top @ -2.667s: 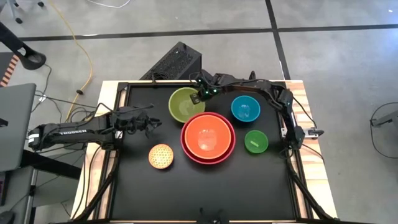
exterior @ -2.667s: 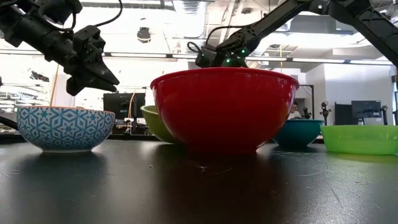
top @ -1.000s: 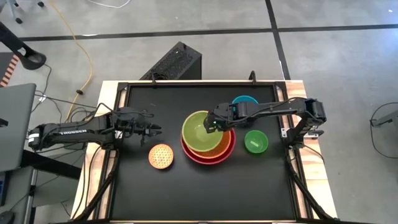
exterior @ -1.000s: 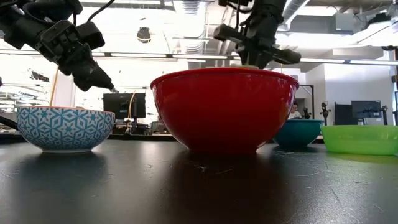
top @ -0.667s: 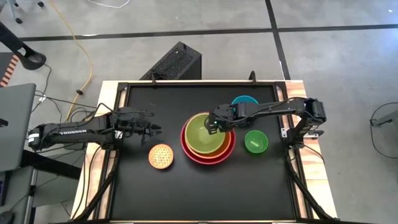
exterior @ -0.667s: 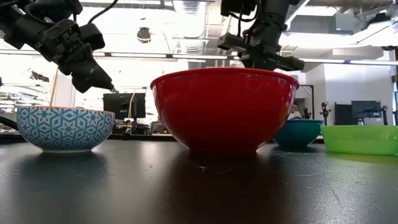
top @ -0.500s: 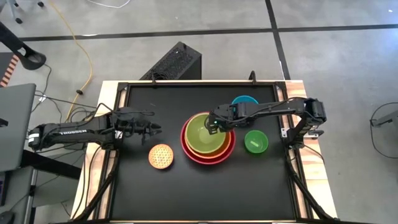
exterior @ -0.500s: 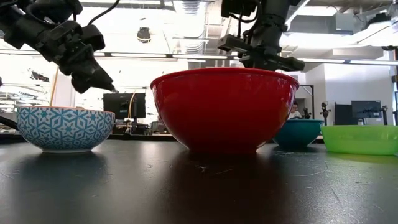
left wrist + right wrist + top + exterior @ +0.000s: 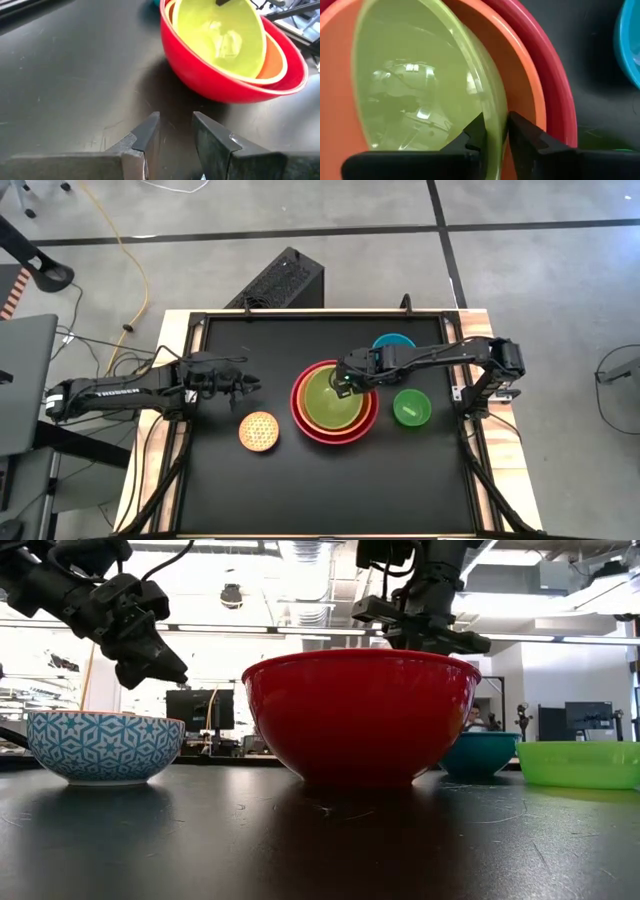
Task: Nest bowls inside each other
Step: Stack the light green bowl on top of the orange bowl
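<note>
Lime green bowl [image 9: 333, 397] now seated inside orange bowl [image 9: 520, 90] and red bowl [image 9: 372, 423], table centre. Right gripper [image 9: 494, 131] loosening, fingers straddling its 3 o'clock rim. Left gripper [image 9: 175, 131] open, idle at 9 o'clock. Blue bowl [image 9: 394, 340] goes next.

**Lime bowl sits in the orange and red bowls**

The right end effector [image 9: 494, 131] straddles the lime green bowl's [image 9: 420, 85] rim, one finger inside, one outside, spaced slightly apart. That bowl sits in the orange bowl [image 9: 520, 85], itself inside the red bowl [image 9: 555, 95]. A blue bowl's [image 9: 630, 45] edge shows on the dark counter [image 9: 590, 30].
</note>
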`<action>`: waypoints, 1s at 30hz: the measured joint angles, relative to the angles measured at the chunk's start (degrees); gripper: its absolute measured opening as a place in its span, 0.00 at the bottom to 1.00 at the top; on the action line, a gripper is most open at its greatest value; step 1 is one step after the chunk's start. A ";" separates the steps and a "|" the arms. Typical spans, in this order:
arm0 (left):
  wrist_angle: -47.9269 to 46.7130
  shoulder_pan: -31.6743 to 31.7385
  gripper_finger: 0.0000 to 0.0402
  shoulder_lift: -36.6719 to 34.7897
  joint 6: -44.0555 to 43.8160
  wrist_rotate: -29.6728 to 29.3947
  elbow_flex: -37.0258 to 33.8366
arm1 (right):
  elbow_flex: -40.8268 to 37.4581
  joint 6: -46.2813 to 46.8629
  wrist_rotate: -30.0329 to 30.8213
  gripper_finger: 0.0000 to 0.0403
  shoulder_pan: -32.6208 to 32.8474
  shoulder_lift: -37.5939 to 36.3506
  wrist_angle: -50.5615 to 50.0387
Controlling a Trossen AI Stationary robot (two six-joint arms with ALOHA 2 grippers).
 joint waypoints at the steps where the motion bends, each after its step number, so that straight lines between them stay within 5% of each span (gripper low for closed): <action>1: 0.38 0.00 0.26 -0.02 0.00 -0.02 0.00 | 0.00 -0.15 -0.02 0.24 0.00 0.00 0.00; 14: 1.50 0.00 0.26 0.00 -0.17 -1.44 0.00 | 0.02 -2.29 -10.74 0.45 -1.52 -0.87 -1.77; 30: 1.50 0.02 0.26 -0.02 -1.57 -3.11 0.00 | 0.04 -4.72 -7.40 0.44 -6.24 -11.77 -8.44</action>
